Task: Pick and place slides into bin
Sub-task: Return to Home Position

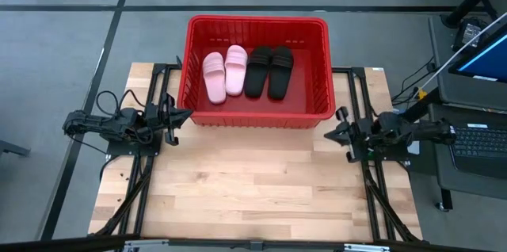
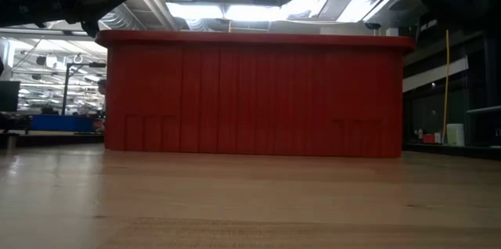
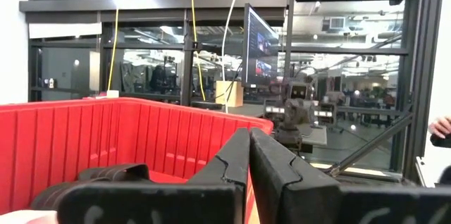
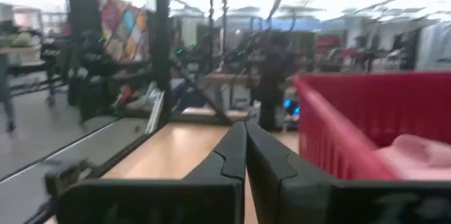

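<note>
The red bin [image 1: 255, 71] stands at the table's far middle; it fills the low view [image 2: 254, 92]. Inside it lie two pale pink slides [image 1: 223, 71] and two black slides [image 1: 268, 70], side by side on the bin's floor. My left gripper [image 1: 176, 116] is shut and empty beside the bin's near left corner; its wrist view [image 3: 249, 139] looks over the bin's rim at a black slide [image 3: 106, 178]. My right gripper [image 1: 339, 131] is shut and empty beside the bin's near right corner; its wrist view [image 4: 246, 131] shows the bin's wall and a pink slide [image 4: 416, 150].
Bare wooden tabletop [image 1: 253, 181] lies in front of the bin. A desk with a laptop and keyboard [image 1: 479, 137] stands off the table's right side. A person's hand [image 3: 440, 127] shows far off in the left wrist view.
</note>
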{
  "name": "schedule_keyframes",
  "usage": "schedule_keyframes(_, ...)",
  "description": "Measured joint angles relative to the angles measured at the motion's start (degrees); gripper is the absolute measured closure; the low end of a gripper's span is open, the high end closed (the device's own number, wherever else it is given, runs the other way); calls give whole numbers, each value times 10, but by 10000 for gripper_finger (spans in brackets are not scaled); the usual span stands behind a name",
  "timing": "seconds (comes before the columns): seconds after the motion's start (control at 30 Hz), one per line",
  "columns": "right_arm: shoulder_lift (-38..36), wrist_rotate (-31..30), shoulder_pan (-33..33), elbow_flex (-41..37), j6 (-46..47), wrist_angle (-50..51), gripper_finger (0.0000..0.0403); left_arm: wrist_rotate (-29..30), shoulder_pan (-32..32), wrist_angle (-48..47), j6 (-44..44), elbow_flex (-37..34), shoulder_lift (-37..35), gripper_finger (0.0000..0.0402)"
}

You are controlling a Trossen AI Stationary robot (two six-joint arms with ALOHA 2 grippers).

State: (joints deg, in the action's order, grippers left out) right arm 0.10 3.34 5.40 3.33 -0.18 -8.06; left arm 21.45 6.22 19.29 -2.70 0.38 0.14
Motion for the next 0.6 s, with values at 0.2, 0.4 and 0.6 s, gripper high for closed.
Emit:
schedule_keyframes(0.2, 3, 28, -7, -30, 42, 25, 389, 0, 0, 0, 0, 0, 0, 397)
schedule_keyframes(0.4, 5, 28, -7, -30, 13, 38, 389, 0, 0, 0, 0, 0, 0, 394)
schedule_keyframes(0.6, 5, 28, -7, -30, 44, 37, 389, 0, 0, 0, 0, 0, 0, 397)
